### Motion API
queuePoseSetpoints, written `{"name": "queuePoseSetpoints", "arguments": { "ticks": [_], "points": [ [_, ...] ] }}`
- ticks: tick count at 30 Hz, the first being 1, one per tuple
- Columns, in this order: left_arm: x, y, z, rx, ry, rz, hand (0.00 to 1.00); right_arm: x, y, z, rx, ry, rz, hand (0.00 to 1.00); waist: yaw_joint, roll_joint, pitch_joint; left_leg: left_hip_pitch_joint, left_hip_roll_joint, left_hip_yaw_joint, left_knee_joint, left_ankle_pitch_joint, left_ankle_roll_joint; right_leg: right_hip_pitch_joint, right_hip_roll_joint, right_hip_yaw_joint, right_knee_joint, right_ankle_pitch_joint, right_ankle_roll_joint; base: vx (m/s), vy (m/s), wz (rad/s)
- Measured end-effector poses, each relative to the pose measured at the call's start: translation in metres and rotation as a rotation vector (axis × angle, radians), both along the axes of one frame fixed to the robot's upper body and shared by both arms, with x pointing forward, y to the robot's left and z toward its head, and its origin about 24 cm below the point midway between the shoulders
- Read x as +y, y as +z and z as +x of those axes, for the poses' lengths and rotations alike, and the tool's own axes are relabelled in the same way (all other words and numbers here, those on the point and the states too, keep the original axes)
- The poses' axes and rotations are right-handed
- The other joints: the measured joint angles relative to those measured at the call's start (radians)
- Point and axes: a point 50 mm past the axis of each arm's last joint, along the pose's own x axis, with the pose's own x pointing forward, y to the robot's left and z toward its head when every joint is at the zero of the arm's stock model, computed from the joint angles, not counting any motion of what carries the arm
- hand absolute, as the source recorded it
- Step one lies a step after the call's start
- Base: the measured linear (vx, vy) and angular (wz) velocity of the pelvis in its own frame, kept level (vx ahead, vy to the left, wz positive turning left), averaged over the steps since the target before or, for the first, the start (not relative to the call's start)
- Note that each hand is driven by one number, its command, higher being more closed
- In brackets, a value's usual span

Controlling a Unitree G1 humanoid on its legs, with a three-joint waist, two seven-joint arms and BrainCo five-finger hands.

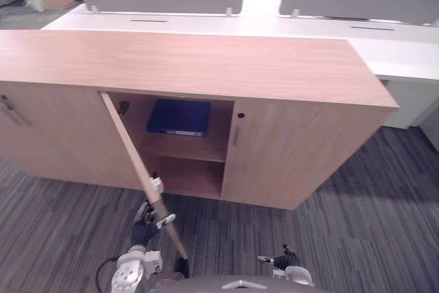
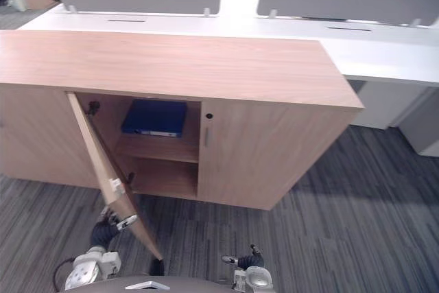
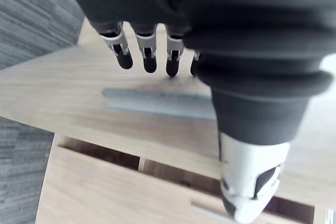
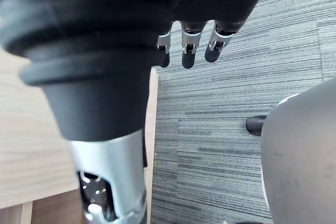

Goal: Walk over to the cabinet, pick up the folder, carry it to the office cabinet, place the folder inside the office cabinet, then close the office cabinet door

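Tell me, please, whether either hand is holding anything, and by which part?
Nothing is held: the left hand, fingers open, hovers by the door handle; the right hand hangs open.

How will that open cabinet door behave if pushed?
The door looks like a stiff wooden panel, so it should swing on its hinges rather than flex. The left hand sits by its handle near the free edge, so a light push likely suffices.

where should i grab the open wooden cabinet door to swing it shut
Probably the grey bar handle on the outer face of the light wooden door, near its free edge, approached from the robot's left. The door stands swung out towards the robot, and the left hand hovers there, fingers straight.
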Motion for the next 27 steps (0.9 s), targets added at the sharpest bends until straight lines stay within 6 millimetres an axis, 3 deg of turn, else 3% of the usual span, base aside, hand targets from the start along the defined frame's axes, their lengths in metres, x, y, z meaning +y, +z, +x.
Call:
{"name": "queuePoseSetpoints", "arguments": {
  "ticks": [6,9,17,27],
  "points": [
    [-0.011,0.010,0.044,-0.082,-0.066,0.055,0.00,0.003,0.000,0.001,-0.006,-0.010,0.001,0.00,-0.044,0.002,-0.015,0.017,0.003,0.043,0.000,-0.024,-0.002,-0.002,0.003,0.033,-0.011,0.004,-0.006,0.05,-0.003,-0.22],
    [-0.009,0.009,0.051,-0.073,-0.051,0.082,0.00,0.002,0.000,0.001,-0.005,-0.016,0.002,0.00,-0.052,-0.001,-0.028,0.016,0.003,0.057,0.000,-0.035,-0.006,-0.014,0.004,0.054,-0.011,0.024,-0.002,0.09,-0.010,-0.17],
    [0.029,0.008,0.075,-0.028,0.057,0.233,0.00,0.000,0.000,0.002,0.004,-0.052,0.012,0.00,-0.075,-0.004,-0.031,0.013,0.020,0.100,0.006,-0.055,-0.008,-0.025,0.019,0.077,-0.051,0.066,0.011,0.14,-0.035,-0.18],
    [0.036,0.021,0.094,-0.074,0.056,0.278,0.00,0.003,0.001,0.009,-0.007,-0.047,0.019,0.00,-0.106,-0.032,-0.015,0.012,0.016,0.125,0.000,-0.059,-0.003,-0.042,0.012,0.073,-0.055,0.083,0.012,-0.02,-0.002,-0.09]
  ]
}}
